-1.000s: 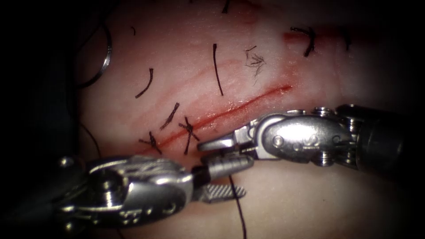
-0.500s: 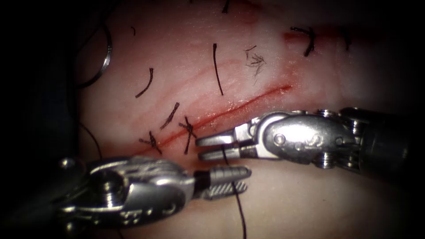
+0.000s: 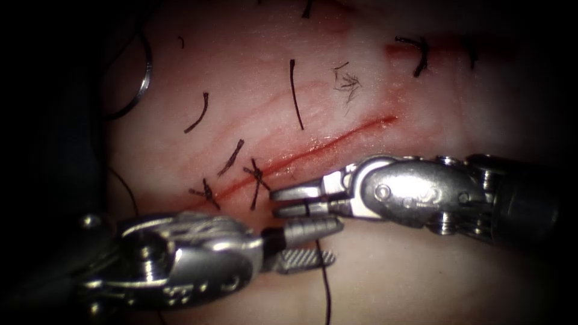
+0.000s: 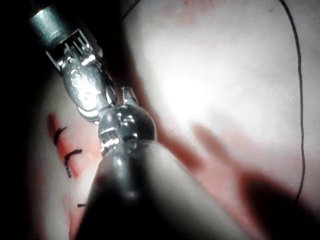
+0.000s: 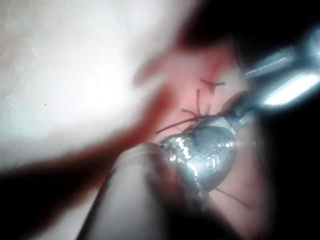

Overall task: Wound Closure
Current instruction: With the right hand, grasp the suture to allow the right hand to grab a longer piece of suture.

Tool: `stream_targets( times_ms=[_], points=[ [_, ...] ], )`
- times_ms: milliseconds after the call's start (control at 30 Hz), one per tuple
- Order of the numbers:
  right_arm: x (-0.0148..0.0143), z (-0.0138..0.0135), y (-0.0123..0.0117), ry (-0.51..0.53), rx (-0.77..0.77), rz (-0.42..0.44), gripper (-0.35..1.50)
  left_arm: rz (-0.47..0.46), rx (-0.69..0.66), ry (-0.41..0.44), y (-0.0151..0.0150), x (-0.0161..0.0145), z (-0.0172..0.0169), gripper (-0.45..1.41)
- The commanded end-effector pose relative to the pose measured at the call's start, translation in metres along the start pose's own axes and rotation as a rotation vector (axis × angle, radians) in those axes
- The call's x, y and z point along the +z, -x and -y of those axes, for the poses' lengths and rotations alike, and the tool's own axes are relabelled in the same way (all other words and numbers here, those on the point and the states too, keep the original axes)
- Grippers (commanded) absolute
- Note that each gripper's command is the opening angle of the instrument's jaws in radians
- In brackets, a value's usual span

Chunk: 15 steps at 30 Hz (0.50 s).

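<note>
The tissue [image 3: 253, 78] bears a red cut [image 3: 337, 138] with two stitches [image 3: 257, 177] at its lower left end. The curved needle [image 3: 145, 72] lies free on the tissue, far to the left of the cut, held by neither tool. Just below the cut my right tool [image 3: 276, 202] has its jaws almost together on the black thread [image 3: 326, 283]. From there the thread hangs down past the left tool. Just below, my left tool [image 3: 328, 242] stands open and holds nothing. The right tool [image 4: 80, 87] also shows in the left wrist view.
Several cut ends of thread [image 3: 295, 93] lie on the tissue left of the cut. Another stitch [image 3: 418, 55] sits at the far upper right. Red fluid stains the tissue along the cut. A loose length of thread [image 4: 300, 100] crosses pale tissue.
The right tool's jaws have narrowed around the thread and shifted slightly right. The left tool's jaws closed partway half a second ago and have spread again. The needle has not moved.
</note>
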<state>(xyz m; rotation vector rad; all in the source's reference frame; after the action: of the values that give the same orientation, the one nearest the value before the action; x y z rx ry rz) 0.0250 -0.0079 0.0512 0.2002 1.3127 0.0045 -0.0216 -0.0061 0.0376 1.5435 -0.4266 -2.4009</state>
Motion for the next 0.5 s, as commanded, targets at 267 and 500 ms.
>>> stream_targets(
  times_ms=[267, 500],
  points=[
    [0.0009, 0.0002, 0.0009, 0.073, 0.201, 0.019, -0.35, 0.002, -0.003, -0.025, 0.0000, 0.0005, 0.0005, 0.70],
    [0.0004, -0.0006, 0.0010, 0.080, 0.208, 0.016, -0.35, 0.003, -0.002, -0.025, -0.0001, 0.0003, 0.0004, 0.70]
  ],
)
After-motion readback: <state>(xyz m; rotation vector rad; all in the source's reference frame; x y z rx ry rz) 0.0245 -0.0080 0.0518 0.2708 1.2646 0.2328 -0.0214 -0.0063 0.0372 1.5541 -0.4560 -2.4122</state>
